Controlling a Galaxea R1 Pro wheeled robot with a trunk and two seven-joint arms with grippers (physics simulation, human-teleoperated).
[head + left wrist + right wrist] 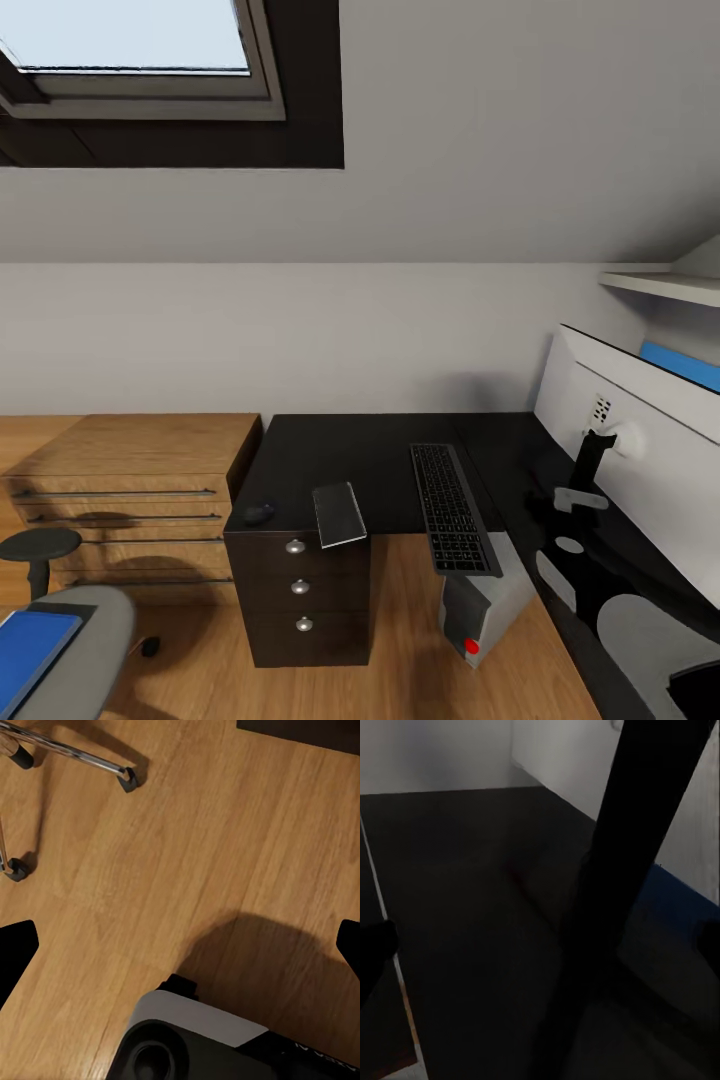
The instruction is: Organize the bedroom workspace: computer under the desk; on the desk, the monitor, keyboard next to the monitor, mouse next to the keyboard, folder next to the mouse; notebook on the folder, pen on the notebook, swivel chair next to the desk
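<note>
head view: the desk (380, 460) is seen with its glossy black top running back to the grey-white wall and turning along the right side. the keyboard (452, 508) lies lengthwise on the top, its near end overhanging the front edge. below that end the computer (487, 612) stands upright on the wood floor (400, 640), under the desk, red button showing. the monitor (640, 400) stands on the right wing, white back turned to the camera, on its black stand (590, 465). the notebook (339, 514) rests on the top above the drawer unit (300, 595), tilted and overhanging the front edge. a small dark object (260, 513), probably the mouse, sits just beside it at the desk's left corner. the low light-wood shelving (130, 490) stands to the left of the desk, touching or nearly so.

the swivel chair (85, 640) is seen at lower left, the blue folder (30, 650) lying on its seat.

left wrist view: the left gripper (180, 945) is held wide above the floor; chrome chair legs with casters (127, 778) are seen.

right wrist view: the right gripper (540, 945) is spread wide, close over the dark desk top, with the monitor stand between the fingers but not gripped.
</note>
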